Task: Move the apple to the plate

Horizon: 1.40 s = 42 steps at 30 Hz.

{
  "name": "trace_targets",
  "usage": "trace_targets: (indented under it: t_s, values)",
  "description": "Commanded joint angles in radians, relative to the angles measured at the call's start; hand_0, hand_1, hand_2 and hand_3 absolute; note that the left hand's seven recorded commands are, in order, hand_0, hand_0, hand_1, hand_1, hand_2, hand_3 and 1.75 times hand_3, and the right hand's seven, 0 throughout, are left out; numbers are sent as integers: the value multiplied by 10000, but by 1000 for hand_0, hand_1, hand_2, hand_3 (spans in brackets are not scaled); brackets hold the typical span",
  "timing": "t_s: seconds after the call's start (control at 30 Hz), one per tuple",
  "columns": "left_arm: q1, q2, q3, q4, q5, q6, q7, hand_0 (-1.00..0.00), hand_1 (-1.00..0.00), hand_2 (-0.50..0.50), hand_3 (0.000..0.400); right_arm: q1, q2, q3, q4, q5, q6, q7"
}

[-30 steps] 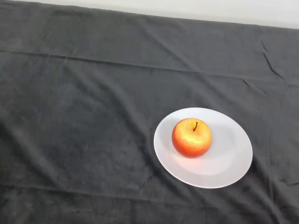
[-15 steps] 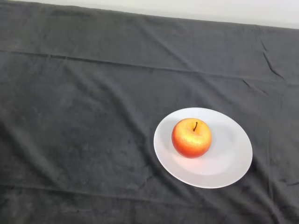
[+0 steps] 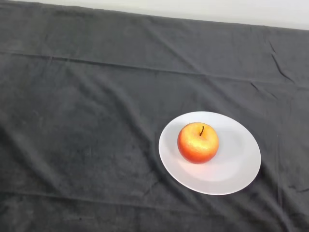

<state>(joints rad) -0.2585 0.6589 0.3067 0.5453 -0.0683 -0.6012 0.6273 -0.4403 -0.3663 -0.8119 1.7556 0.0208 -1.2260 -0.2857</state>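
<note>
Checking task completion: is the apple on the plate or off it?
On it. The apple sits upright, stem up, left of centre on the white plate.

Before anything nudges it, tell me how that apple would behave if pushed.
The apple is round and sits stem-up on the plate, so a push would probably roll it. Its glossy skin looks slippery. The white plate seems shallow, so its rim may not stop it.

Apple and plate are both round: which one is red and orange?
The apple: red-orange with a dark stem, resting on the plain white plate.
</note>
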Motion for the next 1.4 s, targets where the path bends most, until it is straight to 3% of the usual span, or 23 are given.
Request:
trace_targets:
  t_s: [0.03,1.4]
  values:
    - [-435,-228,424,-306,137,76,-87,0,0,0,0,1229,1273,-95,516,43,238,-7]
    - [-648,-659,905,-245,675,152,-506,0,0,0,0,1230,1274,-87,513,52,241,-4]
